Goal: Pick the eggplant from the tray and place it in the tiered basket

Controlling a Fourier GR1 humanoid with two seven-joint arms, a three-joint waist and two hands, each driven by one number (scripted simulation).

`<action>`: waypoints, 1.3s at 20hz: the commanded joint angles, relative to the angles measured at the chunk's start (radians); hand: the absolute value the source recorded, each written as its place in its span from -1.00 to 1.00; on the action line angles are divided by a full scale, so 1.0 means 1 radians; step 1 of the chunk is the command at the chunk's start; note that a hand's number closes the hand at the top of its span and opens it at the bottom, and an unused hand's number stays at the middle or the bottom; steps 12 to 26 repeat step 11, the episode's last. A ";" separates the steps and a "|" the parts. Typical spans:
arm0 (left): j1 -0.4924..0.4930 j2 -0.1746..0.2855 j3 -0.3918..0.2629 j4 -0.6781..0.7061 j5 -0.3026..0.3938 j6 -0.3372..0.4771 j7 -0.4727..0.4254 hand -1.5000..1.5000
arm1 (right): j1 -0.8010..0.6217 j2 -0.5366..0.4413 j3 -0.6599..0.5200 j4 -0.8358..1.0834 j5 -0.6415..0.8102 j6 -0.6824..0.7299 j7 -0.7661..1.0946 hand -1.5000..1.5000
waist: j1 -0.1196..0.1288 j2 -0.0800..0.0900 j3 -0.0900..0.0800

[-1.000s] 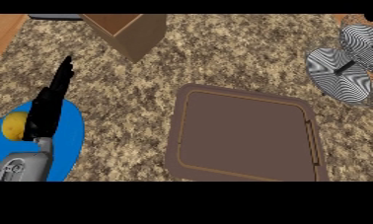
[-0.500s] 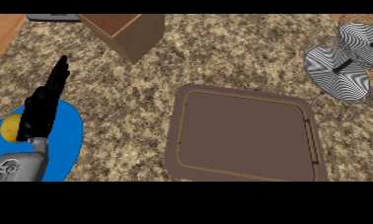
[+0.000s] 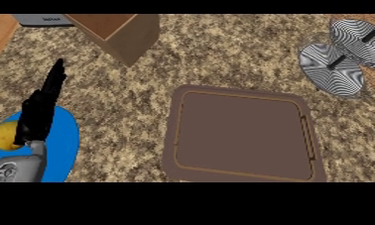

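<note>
The brown tray [image 3: 245,134] lies flat at the middle right of the counter, and its inside shows nothing on it. No eggplant shows in the head view. The tiered basket [image 3: 341,58], patterned in black and white stripes, stands at the right edge. My left hand [image 3: 40,107] shows at the left, fingers straight and pointing away from me, above a blue plate [image 3: 62,144]. It holds nothing. My right hand is out of view.
A yellow fruit [image 3: 7,136] sits on the blue plate, partly hidden by my left hand. An open brown box [image 3: 121,33] stands at the back left. A grey appliance [image 3: 40,19] shows at the far left edge.
My left hand has drifted slightly to the left and towards me. Everything else has also shifted slightly to the left in the view.
</note>
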 commanded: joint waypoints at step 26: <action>0.077 -0.003 0.021 -0.066 -0.002 0.019 0.047 0.00 | 0.621 -0.104 -0.229 -0.692 -0.239 0.005 0.116 -1.00 | -0.091 -0.019 0.005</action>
